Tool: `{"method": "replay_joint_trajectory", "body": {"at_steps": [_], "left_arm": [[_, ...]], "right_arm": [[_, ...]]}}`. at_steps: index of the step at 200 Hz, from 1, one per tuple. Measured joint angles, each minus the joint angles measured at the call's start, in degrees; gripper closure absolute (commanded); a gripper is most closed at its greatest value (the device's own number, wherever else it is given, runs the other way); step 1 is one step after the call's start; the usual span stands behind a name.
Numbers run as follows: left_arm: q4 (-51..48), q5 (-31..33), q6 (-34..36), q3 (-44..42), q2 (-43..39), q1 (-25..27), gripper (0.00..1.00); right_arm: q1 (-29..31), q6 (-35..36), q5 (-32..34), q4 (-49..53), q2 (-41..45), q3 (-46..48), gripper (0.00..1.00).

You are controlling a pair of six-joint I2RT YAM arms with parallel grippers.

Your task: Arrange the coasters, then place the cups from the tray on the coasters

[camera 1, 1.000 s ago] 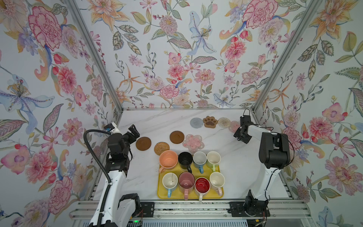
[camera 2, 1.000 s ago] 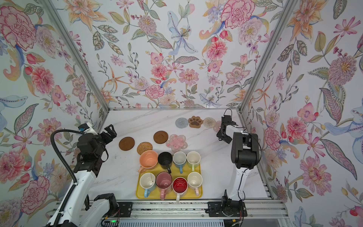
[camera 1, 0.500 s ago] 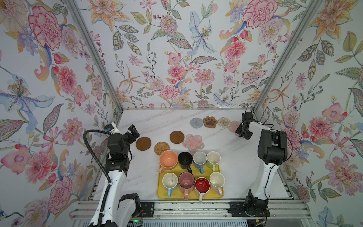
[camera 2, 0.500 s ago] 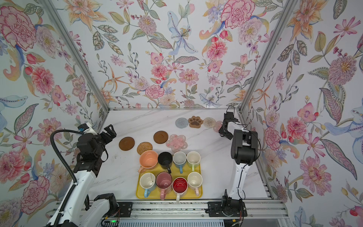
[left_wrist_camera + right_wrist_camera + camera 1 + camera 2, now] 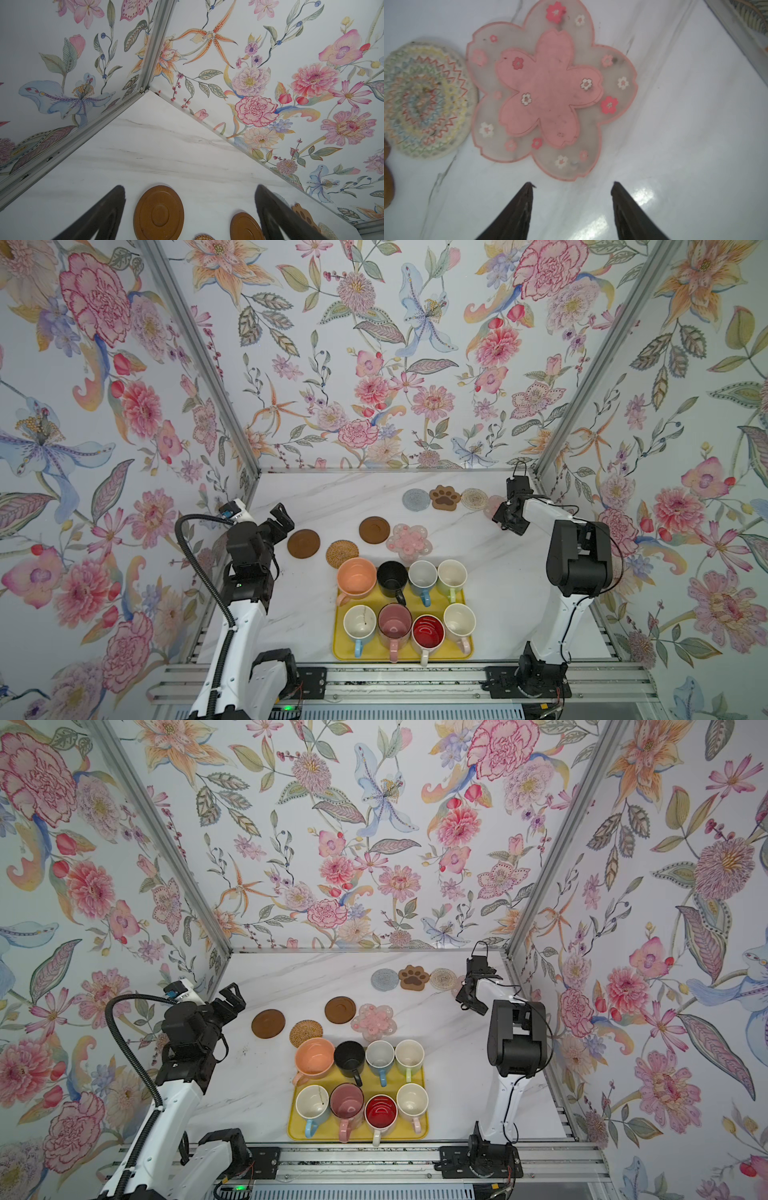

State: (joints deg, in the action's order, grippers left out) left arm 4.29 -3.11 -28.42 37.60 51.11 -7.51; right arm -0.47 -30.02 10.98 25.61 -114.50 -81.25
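Several cups stand on the yellow tray (image 5: 467, 651) near the front, among them a peach one (image 5: 356, 578), a black one (image 5: 391, 577) and a red-inside one (image 5: 428, 632). Coasters lie behind: two brown discs (image 5: 304, 543) (image 5: 374, 529), rattan (image 5: 342, 554), a pink flower (image 5: 409, 539), and a back row of grey (image 5: 416, 499), paw (image 5: 444, 497) and multicoloured (image 5: 474, 498). My right gripper (image 5: 572, 185) hangs open and empty just short of a second pink flower (image 5: 548, 89). Left of the discs, my left gripper (image 5: 190, 188) is wide open and empty.
Floral walls close the marble table on the left, back and right. The right gripper (image 5: 508, 517) works close to the back right corner post. The left gripper (image 5: 282, 517) is near the left wall. A rail runs along the front edge.
The right wrist has shifted and turned slightly beside the back pink flower coaster. The left arm, the cups and the other coasters have not moved.
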Motion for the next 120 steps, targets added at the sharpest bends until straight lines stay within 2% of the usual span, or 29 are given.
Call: {"method": "replay_joint_trajectory", "body": {"at_steps": [66, 120], "left_arm": [[0.11, -1.07, 0.00, -1.22, 0.00, -0.26, 0.01], [0.48, -1.25, 0.00, -1.53, -0.02, -0.70, 0.01]], "right_arm": [[1.16, 0.02, 0.57, -0.09, -0.98, 0.63, 0.50], [1.16, -0.02, 1.53, 0.74, -3.41, 0.57, 0.51]]}}
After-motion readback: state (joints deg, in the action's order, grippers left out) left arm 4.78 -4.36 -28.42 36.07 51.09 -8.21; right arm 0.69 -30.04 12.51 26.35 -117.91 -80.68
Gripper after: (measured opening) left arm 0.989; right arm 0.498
